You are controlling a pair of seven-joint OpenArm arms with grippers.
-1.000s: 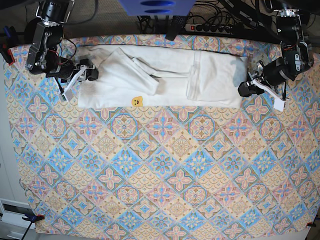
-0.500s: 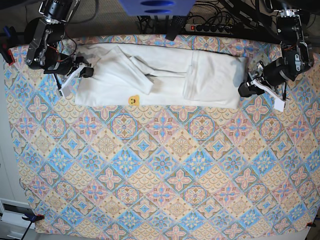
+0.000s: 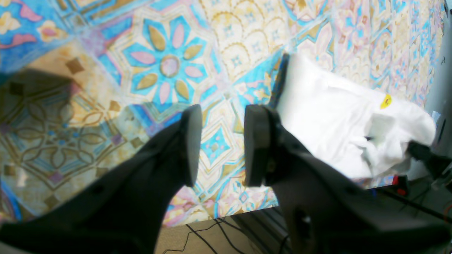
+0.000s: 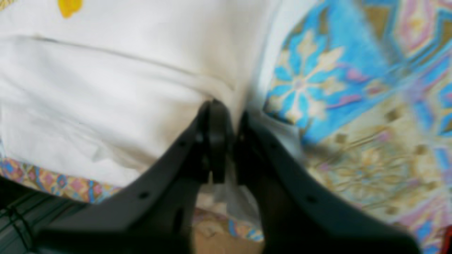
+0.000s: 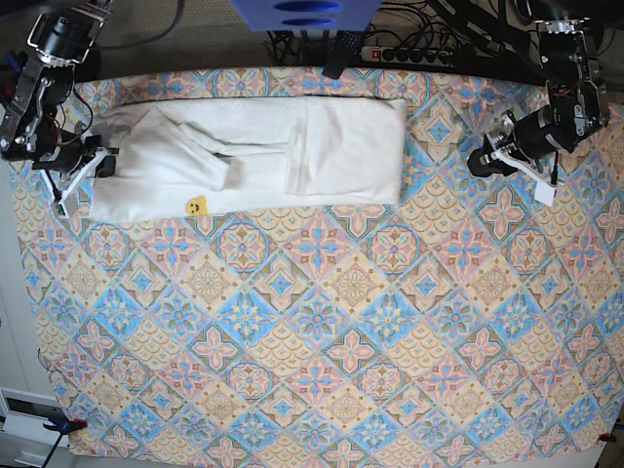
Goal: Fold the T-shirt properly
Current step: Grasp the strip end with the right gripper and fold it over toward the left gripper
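Note:
The white T-shirt (image 5: 253, 151) lies folded into a long strip along the far side of the table, with a small yellow smiley (image 5: 196, 206) at its front edge. My right gripper (image 5: 100, 163) is shut on the strip's left end. The right wrist view shows its jaws (image 4: 229, 130) pinching white fabric (image 4: 106, 88). My left gripper (image 5: 480, 161) is open and empty, apart from the strip's right end. In the left wrist view its fingers (image 3: 222, 141) hover over the cloth, with the T-shirt (image 3: 335, 120) beyond.
A patterned tablecloth (image 5: 322, 322) covers the table. A power strip (image 5: 409, 54) and cables lie behind the far edge. A blue object (image 5: 304, 12) hangs at the top centre. My right arm is close to the table's left edge.
The T-shirt has slid left across the table, pulled by my right gripper. Its right end has come away from my left gripper, which has hardly moved.

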